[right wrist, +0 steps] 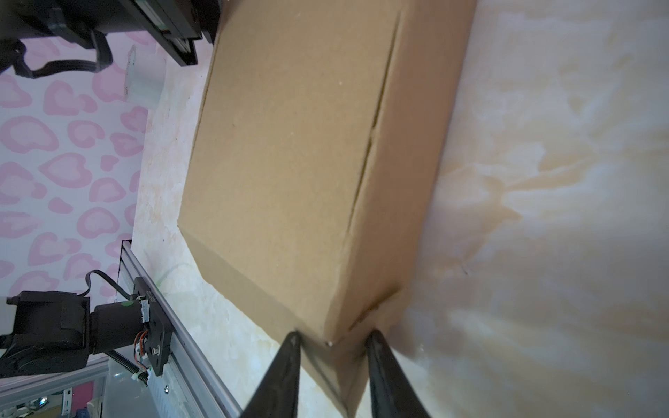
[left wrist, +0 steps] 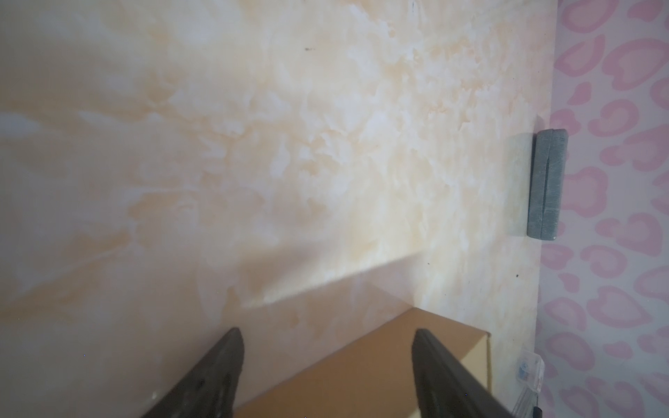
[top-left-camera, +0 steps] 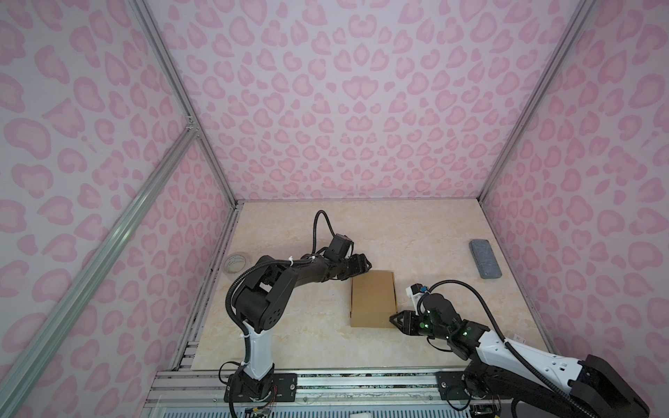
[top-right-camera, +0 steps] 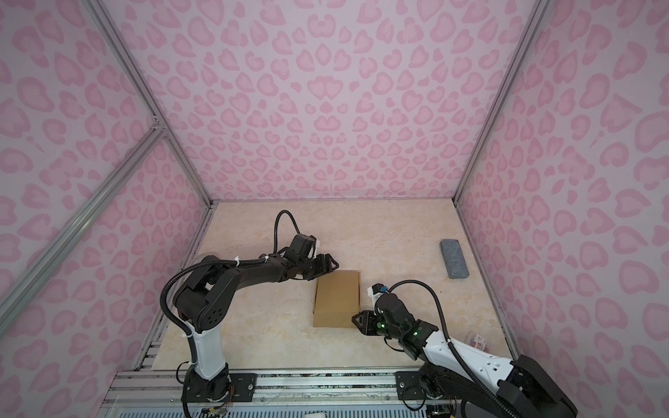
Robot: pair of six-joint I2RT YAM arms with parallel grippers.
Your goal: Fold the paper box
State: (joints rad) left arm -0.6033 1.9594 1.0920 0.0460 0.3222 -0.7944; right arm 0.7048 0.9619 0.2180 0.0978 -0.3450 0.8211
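Note:
The paper box [top-left-camera: 373,300] [top-right-camera: 336,300] lies closed and flat in the middle of the table, plain brown cardboard with a seam along its right side. My left gripper [top-left-camera: 365,265] [top-right-camera: 331,266] hovers open at the box's far left corner. In the left wrist view its fingers stand wide apart around [left wrist: 327,331], one of them over the box top [left wrist: 362,372]. My right gripper [top-left-camera: 394,318] [top-right-camera: 355,318] is at the near right corner. In the right wrist view its jaws [right wrist: 333,334] are pressed on both sides of that corner of the box [right wrist: 289,144].
A grey rectangular block [top-left-camera: 485,258] [top-right-camera: 454,258] [left wrist: 546,181] lies by the right wall. A clear tape roll [top-left-camera: 234,262] sits at the table's left edge behind the left arm. Pink patterned walls close three sides, and a metal rail [top-left-camera: 325,380] runs along the front.

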